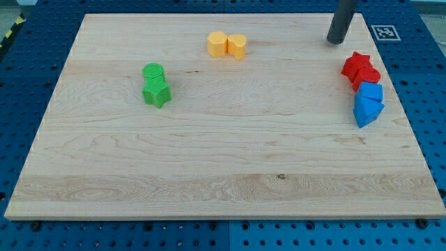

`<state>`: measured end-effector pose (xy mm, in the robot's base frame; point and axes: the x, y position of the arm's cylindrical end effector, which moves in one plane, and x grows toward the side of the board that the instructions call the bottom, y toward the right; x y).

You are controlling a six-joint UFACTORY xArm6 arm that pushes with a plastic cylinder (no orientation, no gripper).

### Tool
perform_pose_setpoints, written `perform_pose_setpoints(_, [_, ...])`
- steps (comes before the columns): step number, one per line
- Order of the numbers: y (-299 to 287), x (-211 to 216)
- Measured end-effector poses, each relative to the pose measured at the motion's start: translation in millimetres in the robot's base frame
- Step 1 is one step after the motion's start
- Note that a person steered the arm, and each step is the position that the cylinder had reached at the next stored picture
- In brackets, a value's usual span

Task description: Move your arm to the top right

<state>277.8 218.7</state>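
Observation:
My tip (337, 41) rests on the wooden board (223, 160) near its top right corner. It stands above and a little left of the red star block (356, 63), with a gap between them, and touches no block. A second red block (368, 76) sits against the star's lower right. Two blue blocks lie just below: a cube-like one (371, 93) and a wedge-like one (366, 111). Two yellow blocks (217, 44) (237, 46) sit side by side at top centre, well left of my tip.
Two green blocks sit together at the view's left: a round one (153, 72) and a star-like one (157, 92). A black-and-white marker tag (384, 31) is at the board's top right corner. Blue pegboard (28, 56) surrounds the board.

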Motion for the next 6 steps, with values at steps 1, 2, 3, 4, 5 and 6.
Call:
perform_pose_setpoints(1, [0.0,-1.3])
perform_pose_setpoints(2, [0.0,-1.6])
perform_pose_setpoints(3, [0.2,-1.6])
perform_pose_setpoints(4, [5.6,-1.6])
perform_pose_setpoints(5, [17.8,-1.5])
perform_pose_setpoints(6, [58.8,0.4])
